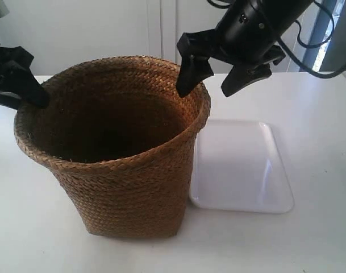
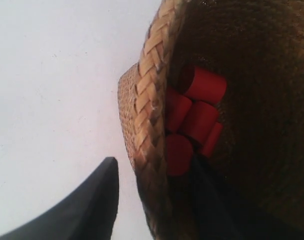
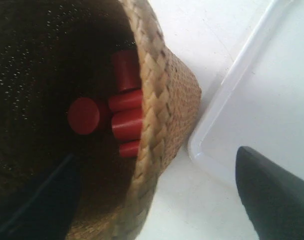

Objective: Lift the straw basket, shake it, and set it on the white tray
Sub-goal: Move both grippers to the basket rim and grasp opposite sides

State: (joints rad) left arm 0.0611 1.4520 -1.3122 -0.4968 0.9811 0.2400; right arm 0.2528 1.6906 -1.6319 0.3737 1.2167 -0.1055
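Note:
The straw basket (image 1: 124,170) stands upright on the white table, just left of the white tray (image 1: 241,170), base beside the tray's edge. My left gripper (image 1: 25,94) sits at the basket's left rim. In the left wrist view the rim (image 2: 149,105) runs between its two black fingers, with a gap to the outer finger (image 2: 92,210). My right gripper (image 1: 204,91) stands wide open astride the right rim (image 3: 156,115), one finger inside the basket and the other finger (image 3: 271,195) over the tray (image 3: 271,100). Several red cylinders (image 2: 199,117) lie at the basket's bottom.
The white table (image 1: 309,239) stretches around the basket and tray. A white wall with cabinet doors (image 1: 104,28) rises behind. Black cables (image 1: 315,40) hang from the right arm at the back right.

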